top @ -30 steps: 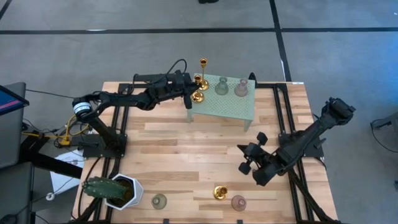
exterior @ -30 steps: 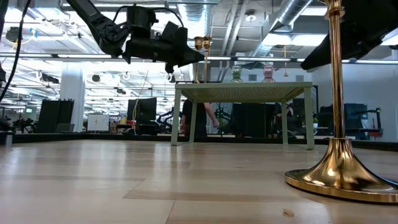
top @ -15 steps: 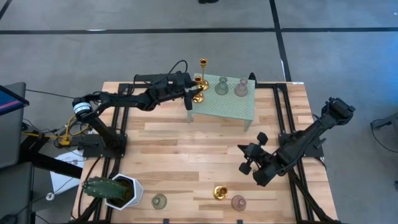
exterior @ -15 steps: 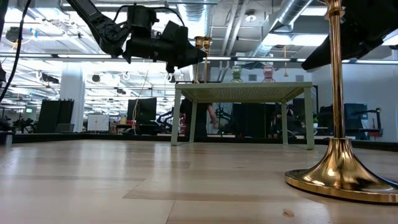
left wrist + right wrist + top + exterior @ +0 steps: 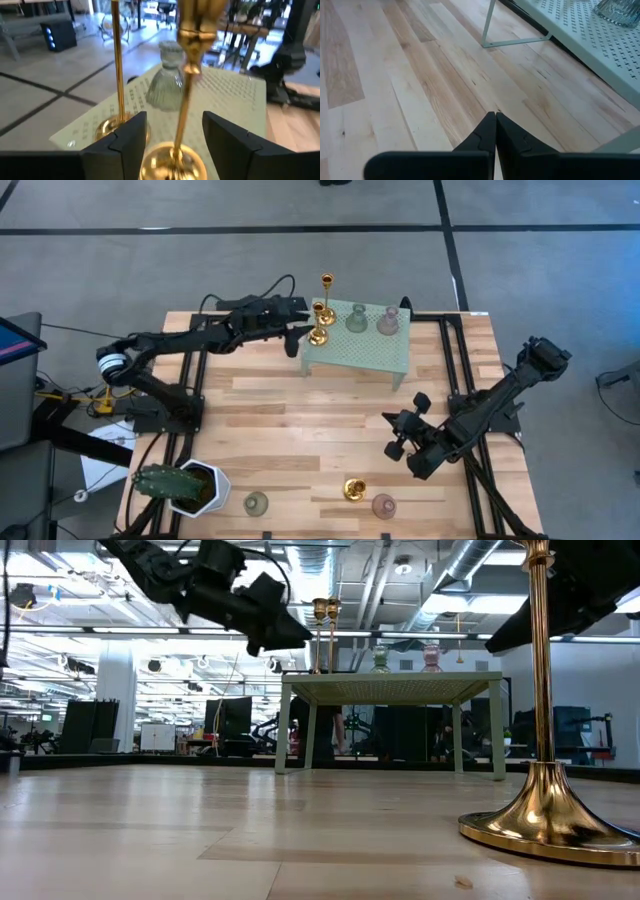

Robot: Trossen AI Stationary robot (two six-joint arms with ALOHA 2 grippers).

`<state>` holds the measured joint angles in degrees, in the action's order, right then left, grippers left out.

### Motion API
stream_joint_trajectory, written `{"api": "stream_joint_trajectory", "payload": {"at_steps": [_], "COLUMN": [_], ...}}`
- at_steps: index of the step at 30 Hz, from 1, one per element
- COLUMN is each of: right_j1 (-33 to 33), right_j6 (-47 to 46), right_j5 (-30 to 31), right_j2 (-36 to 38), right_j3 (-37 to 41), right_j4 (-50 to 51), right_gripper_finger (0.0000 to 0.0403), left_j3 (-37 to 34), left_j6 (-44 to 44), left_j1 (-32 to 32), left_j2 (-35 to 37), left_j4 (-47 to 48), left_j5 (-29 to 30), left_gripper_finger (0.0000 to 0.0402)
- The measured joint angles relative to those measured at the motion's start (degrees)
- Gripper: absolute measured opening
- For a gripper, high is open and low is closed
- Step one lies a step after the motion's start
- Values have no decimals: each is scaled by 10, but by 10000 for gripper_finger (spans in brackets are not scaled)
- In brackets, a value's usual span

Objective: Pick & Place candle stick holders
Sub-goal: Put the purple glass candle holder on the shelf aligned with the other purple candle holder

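Left gripper (image 5: 296, 340): we see jaws parted, straddling short gold holder (image 5: 318, 336) without touching it, at stand's (image 5: 375, 358) left edge. Tall gold holder (image 5: 326, 295) just beyond, green (image 5: 356, 319) and pink (image 5: 388, 322) glass holders alongside. Right gripper (image 5: 396, 438): shut, over bare mid-table. We note shiny gold, ribbed glass.

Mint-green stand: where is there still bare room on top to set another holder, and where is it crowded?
The stand is bare along its near half and right end, beyond the pink holder. The far-left corner is crowded: two gold holders and the green holder stand in a triangle there, with the left claw open just off that corner.
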<state>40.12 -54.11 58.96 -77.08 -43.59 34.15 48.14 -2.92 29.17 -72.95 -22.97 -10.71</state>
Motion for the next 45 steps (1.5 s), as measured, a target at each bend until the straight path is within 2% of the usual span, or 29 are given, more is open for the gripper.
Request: {"api": "stream_joint_trajectory", "payload": {"at_steps": [5,11,14,17,21,24,29,36,42,45], "right_j1": [1,22,36,52,75,95,139,195,191,192], "right_j6": [0,0,0,3,20,11,-28,-27,-40,-22], "right_j5": [-6,-36,-76,-101,-138,-208,-313,-335,-410,-384], "right_j2": [0,0,0,0,0,0,0,0,-14,-49], "right_j3": [0,0,0,0,0,0,0,0,0,0], "right_j4": [11,32,29,11,-4,-6,-28,-62,-76,-118], "right_gripper_finger": [0,0,0,0,0,0,0,0,0,0], "left_j3": [-20,-106,-148,-183,-215,-228,-234,-237,-237,-237], "left_j6": [-12,-7,-7,-12,-13,-13,-13,-13,-15,-17], "left_j1": [-3,-21,-55,-100,-167,-215,-284,-352,-386,-388], "left_j2": [64,145,177,199,209,209,209,207,207,206], "left_j4": [105,120,117,114,72,32,6,-26,-43,-43], "left_j5": [-34,-133,-159,-160,-161,-144,-71,10,57,65], "left_gripper_finger": [164,97,50,10,7,5,6,5,5,5]}}
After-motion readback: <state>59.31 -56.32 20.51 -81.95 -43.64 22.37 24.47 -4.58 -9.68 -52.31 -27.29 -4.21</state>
